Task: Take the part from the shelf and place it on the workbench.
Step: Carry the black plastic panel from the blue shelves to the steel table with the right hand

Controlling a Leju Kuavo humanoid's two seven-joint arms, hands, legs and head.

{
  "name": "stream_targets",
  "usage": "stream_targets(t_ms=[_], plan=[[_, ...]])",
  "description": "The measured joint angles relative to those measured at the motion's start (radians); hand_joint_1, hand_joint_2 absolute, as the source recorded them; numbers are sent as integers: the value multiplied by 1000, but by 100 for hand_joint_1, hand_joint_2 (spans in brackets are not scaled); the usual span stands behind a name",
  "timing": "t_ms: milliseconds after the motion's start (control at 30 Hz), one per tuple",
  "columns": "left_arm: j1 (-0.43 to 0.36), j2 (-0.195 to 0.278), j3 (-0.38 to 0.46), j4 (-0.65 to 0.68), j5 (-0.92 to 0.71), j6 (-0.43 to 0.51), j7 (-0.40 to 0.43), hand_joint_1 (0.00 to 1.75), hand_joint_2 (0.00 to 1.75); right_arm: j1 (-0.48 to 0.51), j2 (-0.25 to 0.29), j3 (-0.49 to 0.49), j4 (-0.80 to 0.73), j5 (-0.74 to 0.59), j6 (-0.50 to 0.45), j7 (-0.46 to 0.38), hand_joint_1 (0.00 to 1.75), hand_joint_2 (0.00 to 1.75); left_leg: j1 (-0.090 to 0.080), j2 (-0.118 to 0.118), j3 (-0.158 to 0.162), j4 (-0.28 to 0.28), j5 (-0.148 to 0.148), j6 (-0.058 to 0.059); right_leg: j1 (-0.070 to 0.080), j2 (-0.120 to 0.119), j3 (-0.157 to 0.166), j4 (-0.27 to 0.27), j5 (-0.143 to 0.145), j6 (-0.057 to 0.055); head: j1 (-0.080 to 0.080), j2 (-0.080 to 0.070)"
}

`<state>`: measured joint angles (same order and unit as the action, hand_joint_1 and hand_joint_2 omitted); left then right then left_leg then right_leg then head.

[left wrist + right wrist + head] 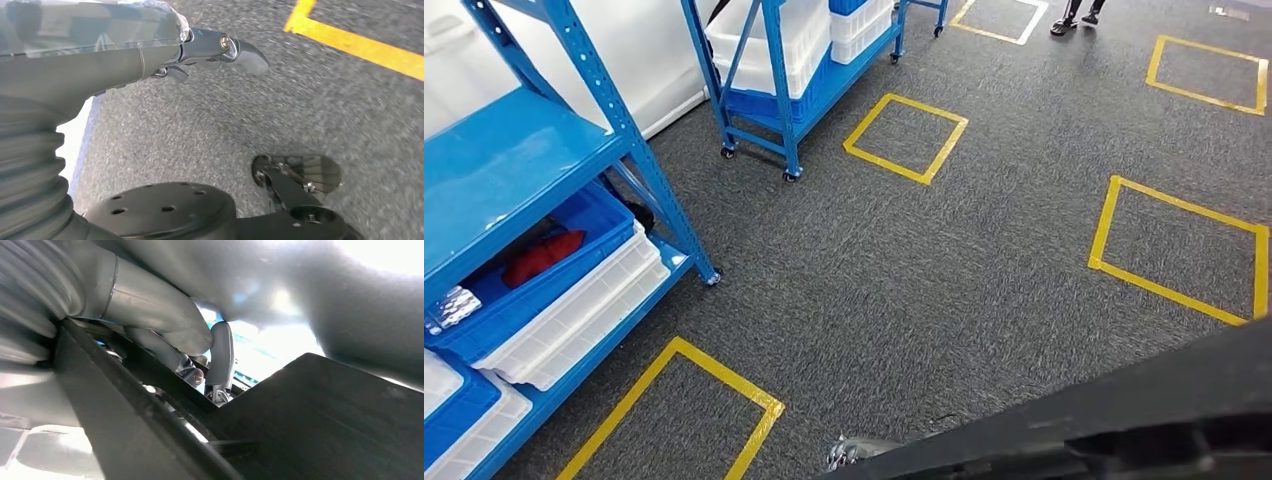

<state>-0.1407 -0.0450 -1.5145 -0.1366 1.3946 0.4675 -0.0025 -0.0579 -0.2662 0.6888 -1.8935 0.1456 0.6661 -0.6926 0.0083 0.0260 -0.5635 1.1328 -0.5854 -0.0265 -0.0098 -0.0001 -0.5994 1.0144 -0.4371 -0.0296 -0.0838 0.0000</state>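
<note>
In the left wrist view my left hand (150, 60) is open and empty, wrapped in clear crinkled plastic (90, 25), which lies along the thick grey thumb, and dark fingers (235, 47) reach past its end above grey carpet. A shiny bit of the wrapped hand (856, 452) shows at the bottom edge of the head view. My right hand (200, 350) holds a large black object; its thumb and fingers are closed around the object's edge. The blue shelf (514, 160) stands at the left.
Blue and white bins (574, 300) fill the shelf's lower level, with a red item (539, 255) and a silver bag (449, 305) inside. A wheeled blue rack (789, 95) stands further back. Yellow tape squares (904, 135) mark the carpet. A person's feet (1079, 15) are at the far edge.
</note>
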Motion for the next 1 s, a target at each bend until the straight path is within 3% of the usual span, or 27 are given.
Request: stream_targets(t_ms=[67, 100, 133, 233, 267, 333, 367, 433, 467, 567, 600, 633, 667, 733, 800, 900, 933, 1000], plan=[[-4, 0, 0, 0, 1, 0, -2, 0, 175, 4, 4, -1, 0, -2, 1, 1, 175, 175, 0, -11, -61, 126, -48, -4, 2, 13, 0, 1, -1, -3, 0, 0], [-6, 0, 0, 0, 3, 0, -2, 0, 175, 5, 5, -1, 1, -4, 1, 2, 175, 175, 1, -13, -76, 152, -47, -5, 2, 21, 1, 2, -1, -3, 0, 0], [-8, 0, 0, 0, 4, 0, -1, 0, 175, 6, 6, -1, 1, -7, 2, 3, 175, 175, 1, -14, -73, 139, -25, -4, 3, 30, 2, 4, -2, -3, 0, 0], [-2, 2, 3, 0, 22, 6, -9, 0, 175, 12, 17, -2, 3, -22, 9, 7, 175, 175, 4, -39, 3, -43, 77, 3, 4, 58, 3, 12, -6, 4, 0, 0], [1, 3, 9, 0, 36, 11, -17, 0, 175, 15, 23, -2, 6, -31, 13, 9, 175, 175, 4, -51, 22, -88, 92, 7, 4, 66, 0, 15, -5, 8, 0, 0], [4, 6, 30, 0, 60, 21, -26, 0, 175, 24, 33, -2, 13, -51, 18, 11, 175, 175, 1, -62, 33, -116, 93, 16, 5, 77, -7, 16, -1, 20, 0, 0], [5, 8, 40, 0, 64, 23, -21, 0, 175, 29, 36, -2, 15, -60, 19, 12, 175, 175, 2, -58, 33, -118, 95, 22, 4, 81, -10, 14, 1, 26, 0, 0], [7, 13, 48, 0, 63, 24, 5, 0, 175, 35, 39, -2, 17, -74, 19, 13, 175, 175, 4, -45, 35, -127, 103, 36, 3, 65, -17, 31, -11, 36, 0, 0], [8, 16, 48, 1, 63, 25, 20, 0, 175, 36, 40, -2, 17, -81, 19, 13, 175, 175, 5, -37, 35, -132, 106, 43, 2, 50, -33, 64, -34, 40, 0, 0], [17, 24, 48, 2, 62, 31, 52, 0, 175, 40, 41, -2, 19, -103, 21, 14, 175, 175, 1, -11, 33, -133, 108, 50, -1, 14, -122, 250, -124, 48, 0, 0], [19, 26, 48, 2, 61, 32, 57, 0, 175, 41, 41, -2, 21, -110, 23, 14, 175, 175, -1, -2, 33, -133, 107, 51, -3, 12, -140, 288, -132, 50, 0, 0], [20, 27, 48, 2, 60, 33, 59, 0, 175, 41, 43, -1, 23, -117, 27, 14, 175, 175, -1, 6, 33, -133, 107, 50, -4, 9, -138, 287, -122, 50, 0, 0], [20, 28, 47, 2, 58, 32, 56, 0, 175, 41, 46, -1, 24, -124, 32, 14, 175, 175, -1, 13, 34, -133, 106, 49, -4, 6, -116, 247, -95, 49, 0, 0], [18, 30, 45, 2, 53, 30, 37, 0, 175, 41, 52, -2, 27, -136, 41, 13, 175, 175, -3, 23, 38, -133, 103, 44, -1, -15, -40, 107, -38, 41, 0, 0], [17, 33, 43, 2, 49, 27, 4, 0, 175, 40, 59, -2, 30, -142, 49, 11, 175, 175, -7, 31, 40, -131, 99, 35, 7, -30, 5, 20, -17, 29, 0, 0], [13, 37, 43, 2, 47, 18, -39, 0, 175, 40, 71, -2, 37, -144, 58, 9, 175, 175, -7, 41, 43, -131, 94, 18, 10, -16, 7, 7, -15, 13, 0, 0], [12, 39, 43, 2, 46, 14, -48, 0, 175, 40, 75, -2, 38, -144, 60, 9, 175, 175, -5, 35, 41, -121, 84, 13, 8, -10, 9, 2, -12, 7, 0, 0], [11, 42, 42, 2, 43, 8, -55, 0, 175, 38, 83, -2, 42, -146, 65, 8, 175, 175, -2, 9, 11, -47, 36, 5, 4, -1, 14, -6, -8, -4, 0, 0]])
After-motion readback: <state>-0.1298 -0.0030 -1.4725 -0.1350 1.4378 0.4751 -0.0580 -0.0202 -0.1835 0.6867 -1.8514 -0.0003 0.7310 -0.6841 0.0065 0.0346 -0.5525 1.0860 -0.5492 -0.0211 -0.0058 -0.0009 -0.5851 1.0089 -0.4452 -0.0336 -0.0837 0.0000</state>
